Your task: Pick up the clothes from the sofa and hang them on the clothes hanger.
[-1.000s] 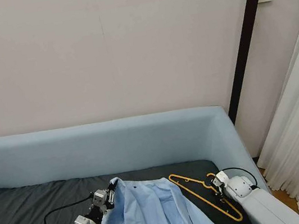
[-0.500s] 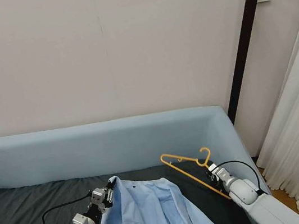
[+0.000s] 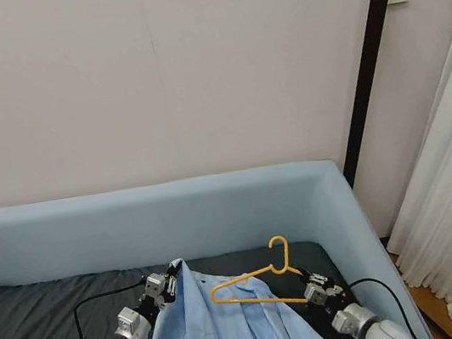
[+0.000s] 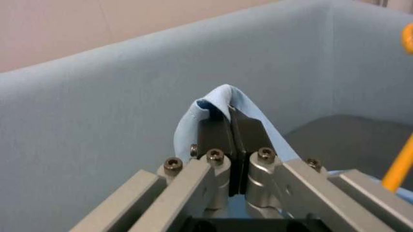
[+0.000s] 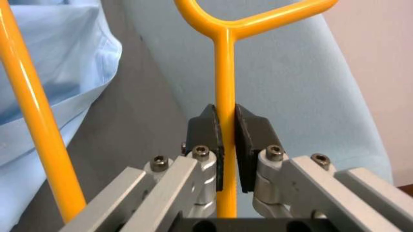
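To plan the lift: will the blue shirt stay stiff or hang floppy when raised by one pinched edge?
Probably floppy: the shirt drapes in folds below the left gripper, whose jaws pinch one edge. Likely light: the cloth looks thin. It may sag off the hanger.

Left pincer [image 3: 171,279] low-left, forearm angled inward, pinching shirt [image 3: 226,333] edge. Right pincer [image 3: 314,285] low-right, clamped on hanger [image 5: 223,72] bar.
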Available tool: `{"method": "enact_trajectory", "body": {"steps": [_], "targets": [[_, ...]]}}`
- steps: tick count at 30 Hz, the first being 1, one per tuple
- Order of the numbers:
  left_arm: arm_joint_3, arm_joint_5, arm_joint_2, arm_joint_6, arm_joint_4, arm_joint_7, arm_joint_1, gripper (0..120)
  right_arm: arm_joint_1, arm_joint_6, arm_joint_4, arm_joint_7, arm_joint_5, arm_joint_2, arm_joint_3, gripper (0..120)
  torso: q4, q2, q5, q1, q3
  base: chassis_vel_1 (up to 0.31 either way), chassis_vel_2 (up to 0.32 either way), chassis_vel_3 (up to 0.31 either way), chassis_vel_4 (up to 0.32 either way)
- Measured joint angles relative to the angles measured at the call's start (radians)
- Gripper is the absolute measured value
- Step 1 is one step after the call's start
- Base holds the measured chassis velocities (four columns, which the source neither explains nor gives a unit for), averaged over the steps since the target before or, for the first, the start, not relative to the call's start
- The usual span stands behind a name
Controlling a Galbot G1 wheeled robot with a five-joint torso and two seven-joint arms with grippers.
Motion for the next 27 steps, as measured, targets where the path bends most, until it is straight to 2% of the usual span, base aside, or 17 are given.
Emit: {"method": "enact_trajectory", "body": {"steps": [5,12,16,27], "targets": [[-0.006,-0.005,0.001,0.002,-0.049,0.003,0.034,0,0.019,-0.104,0.006,0.032,-0.035,0.014,-0.067,5,0.0002,0.0,0.0,0.0,0.0,0.0,0.0,0.0,0.0],[-0.013,-0.004,-0.014,0.002,-0.101,0.009,0.069,0,0.058,-0.129,-0.013,0.028,-0.002,0.031,-0.139,5,0.0,0.0,0.0,0.0,0.0,0.0,0.0,0.0,0.0],[-0.005,0.013,-0.03,-0.006,-0.101,0.019,0.082,0,0.083,-0.061,-0.03,0.019,0.106,0.044,-0.18,5,0.0,0.0,0.0,0.0,0.0,0.0,0.0,0.0,0.0],[0.011,0.04,-0.029,-0.025,-0.087,0.035,0.096,0,0.117,0.145,-0.095,0.034,0.177,0.082,-0.199,5,0.0,0.0,-0.0001,0.0,0.0,0.0,0.0,0.0,0.0]]}}
